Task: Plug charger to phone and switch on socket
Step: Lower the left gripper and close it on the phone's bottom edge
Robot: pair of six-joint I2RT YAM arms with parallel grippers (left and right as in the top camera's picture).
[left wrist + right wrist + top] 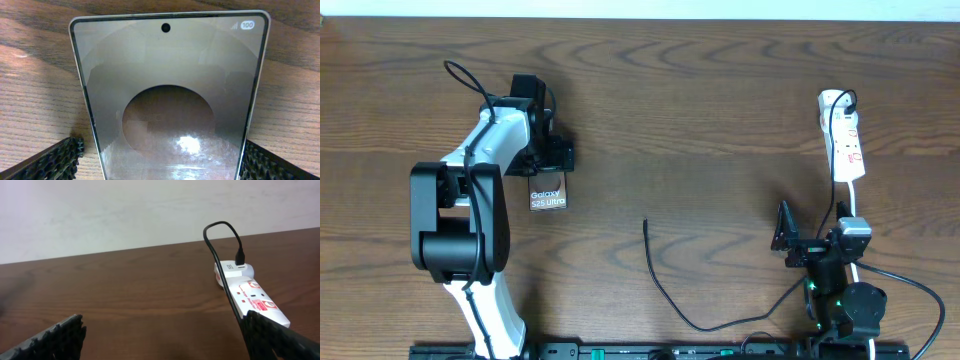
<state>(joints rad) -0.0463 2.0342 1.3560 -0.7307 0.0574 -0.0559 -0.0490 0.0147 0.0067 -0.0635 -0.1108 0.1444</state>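
One phone (547, 192), one charger (665, 290), one socket (847, 145)

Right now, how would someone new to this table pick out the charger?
On the table, look at the stretch between the left arm and the right arm. The charger is the thin black cable curving from beside the right arm to a free tip near the table's middle. Unlike the thicker robot cables, it lies flat on the wood, its slim plug touching nothing.

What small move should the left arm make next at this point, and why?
Probably close the left gripper on the phone. Its fingers straddle the phone's long edges, with a gap showing on one side, so the phone isn't gripped yet. The charger lies loose, its tip away from the phone, which likely needs steadying before plugging.
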